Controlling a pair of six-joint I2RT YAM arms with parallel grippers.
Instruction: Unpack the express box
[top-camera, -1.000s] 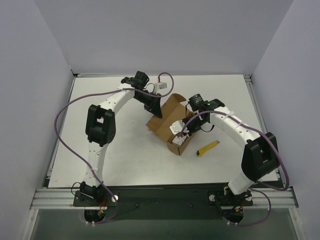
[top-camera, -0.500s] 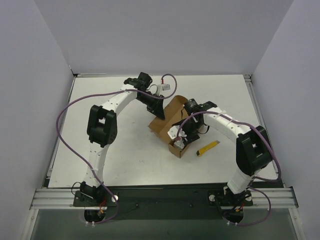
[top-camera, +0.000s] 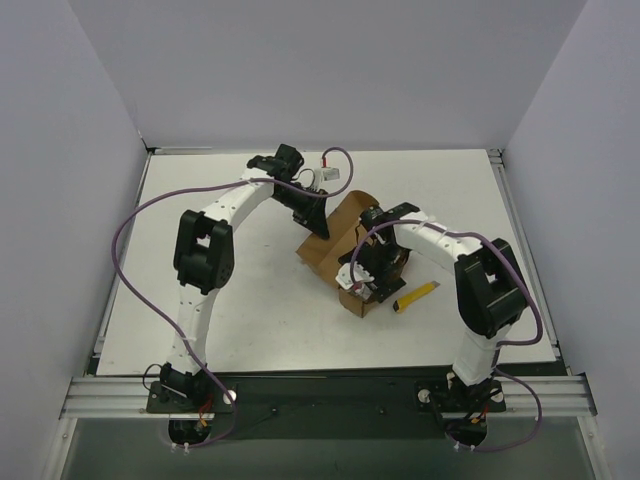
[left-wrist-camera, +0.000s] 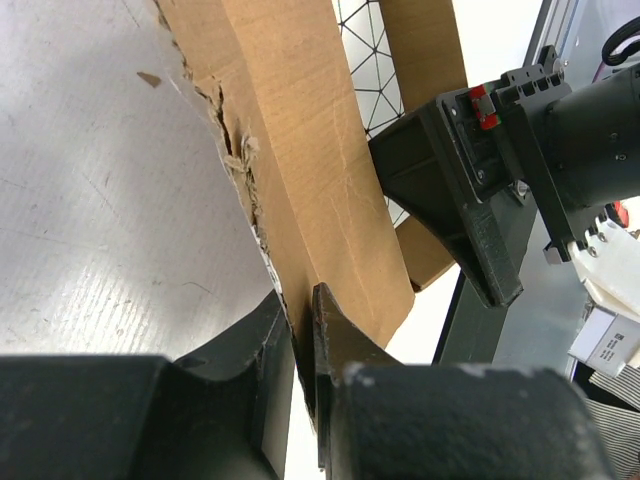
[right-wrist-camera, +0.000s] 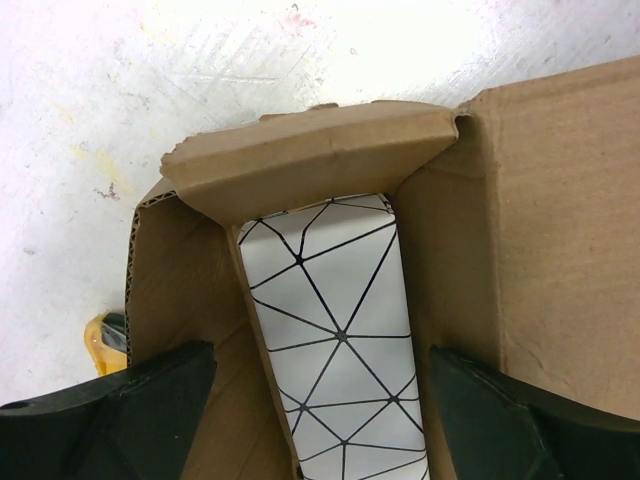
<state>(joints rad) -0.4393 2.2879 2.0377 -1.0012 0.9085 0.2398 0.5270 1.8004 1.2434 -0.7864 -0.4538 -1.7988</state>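
Observation:
The express box (top-camera: 340, 245) lies open in the middle of the table, brown card inside. My left gripper (top-camera: 317, 222) is shut on its far flap (left-wrist-camera: 320, 180), the card pinched between both jaws (left-wrist-camera: 300, 325). My right gripper (top-camera: 366, 274) reaches into the box's near end, open wide. In the right wrist view its fingers (right-wrist-camera: 120, 410) stand on either side of a white block with black triangle lines (right-wrist-camera: 335, 330), apart from it. The block lies inside the box (right-wrist-camera: 540, 220). The left wrist view shows that block (left-wrist-camera: 365, 40) behind the flap.
A yellow utility knife (top-camera: 417, 296) lies on the table just right of the box; its tip (right-wrist-camera: 100, 340) shows past the box wall. The white table (top-camera: 230, 290) is walled by grey panels on three sides.
My right gripper has opened from shut to wide and moved deeper over the block in the box. Its elbow swung left. The left gripper kept its hold on the flap.

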